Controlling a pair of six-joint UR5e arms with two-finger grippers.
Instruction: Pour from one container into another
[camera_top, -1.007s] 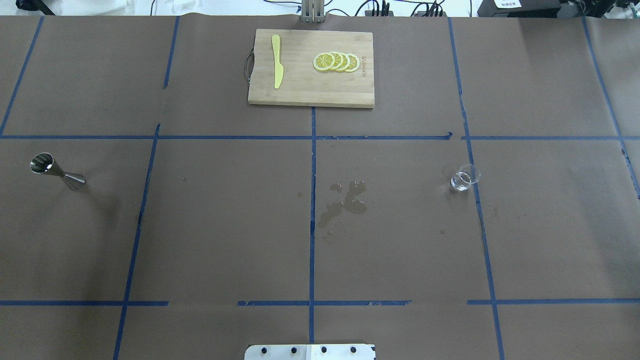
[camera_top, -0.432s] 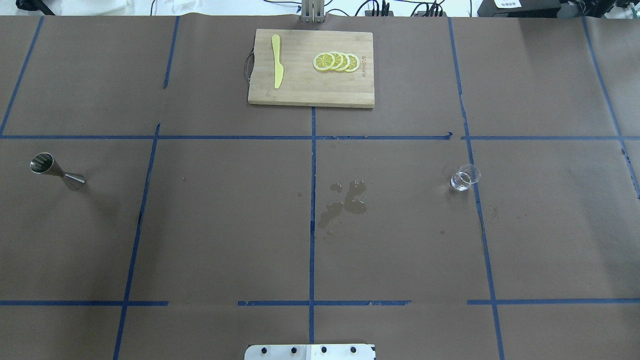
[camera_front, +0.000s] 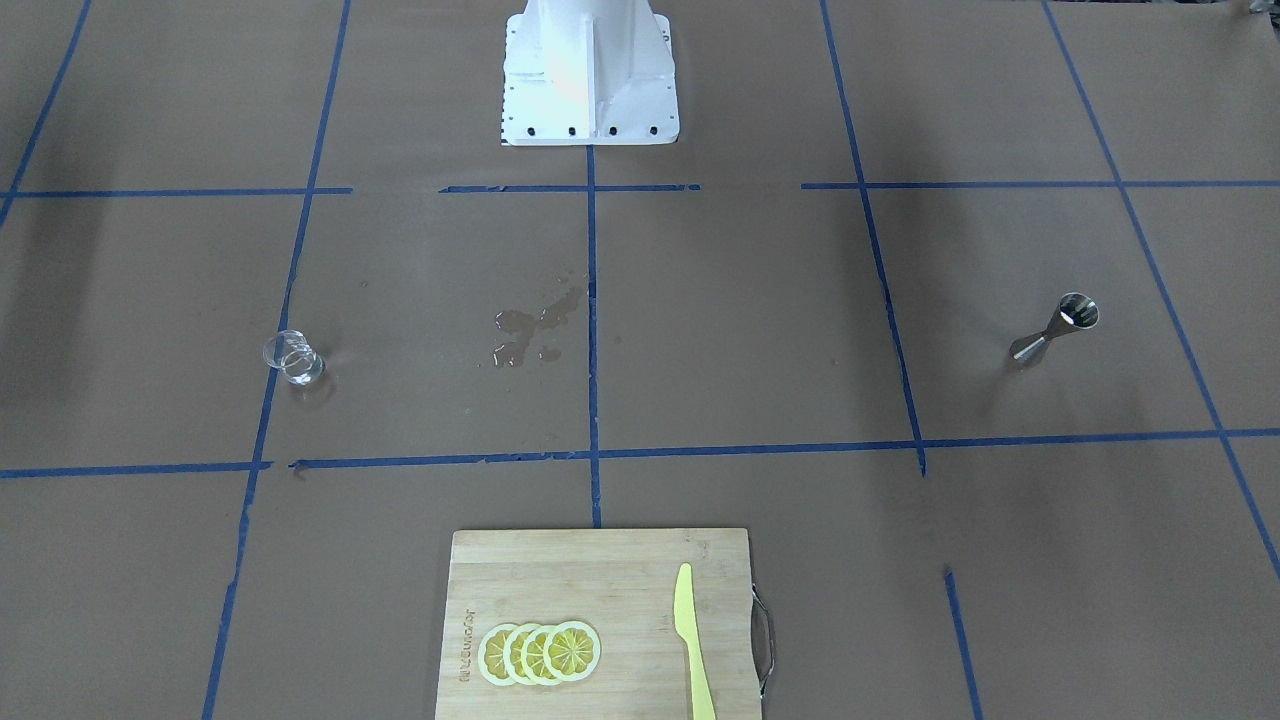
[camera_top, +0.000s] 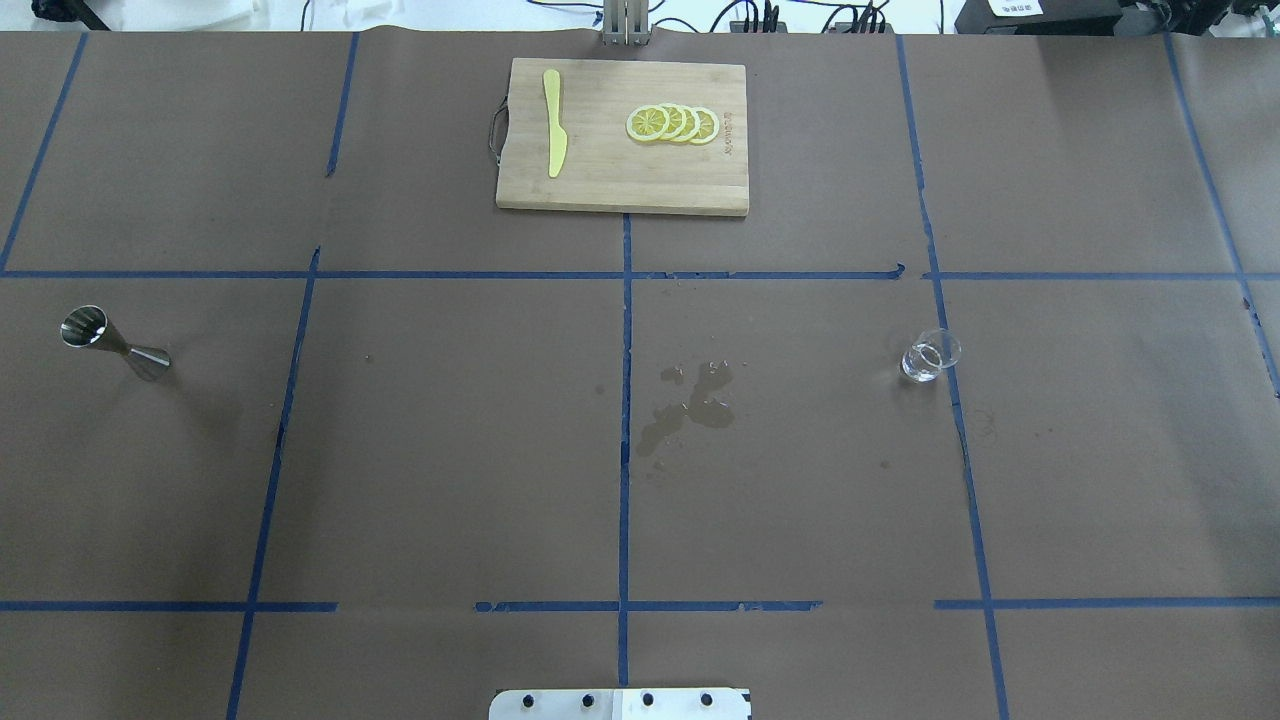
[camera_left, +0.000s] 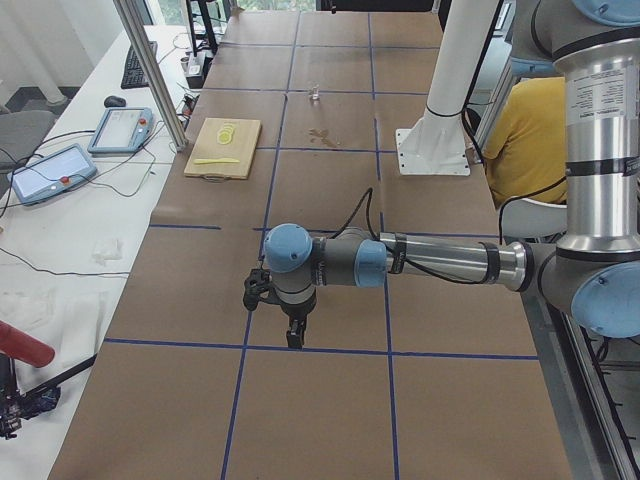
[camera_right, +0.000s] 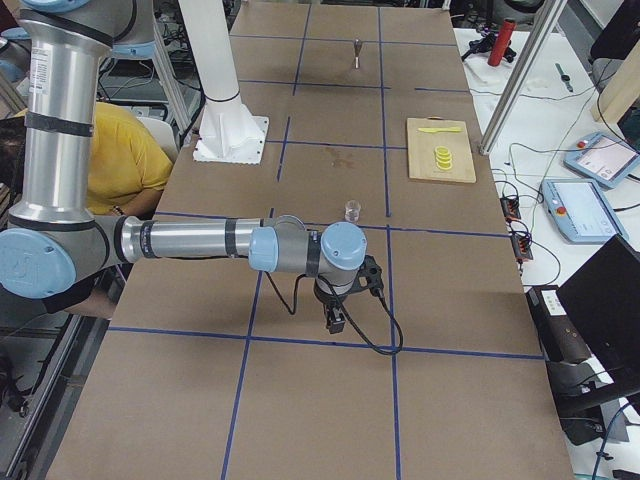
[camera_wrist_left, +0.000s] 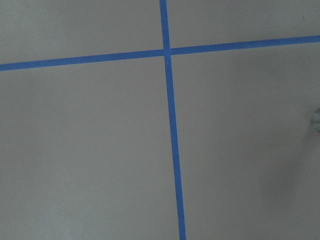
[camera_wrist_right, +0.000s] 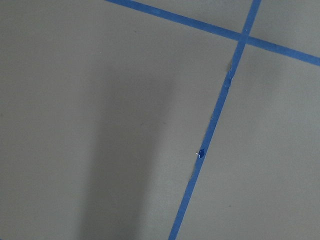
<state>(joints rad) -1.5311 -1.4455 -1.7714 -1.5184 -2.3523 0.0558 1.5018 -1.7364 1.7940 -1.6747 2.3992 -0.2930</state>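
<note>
The small clear glass cup stands upright on the brown paper at the right of the overhead view, with a little clear liquid in it; it also shows in the front view. Far to the left stands the steel jigger, upright. Neither gripper shows in the overhead or front view. My left gripper hangs low over the table at its left end, and my right gripper hangs well to the right of the cup. Whether either is open or shut I cannot tell. Both wrist views show paper and blue tape, and the left one also the jigger's rim at its right edge.
A wet spill darkens the paper at the middle. A wooden cutting board at the far edge carries a yellow knife and lemon slices. A person in a yellow shirt sits behind the robot base.
</note>
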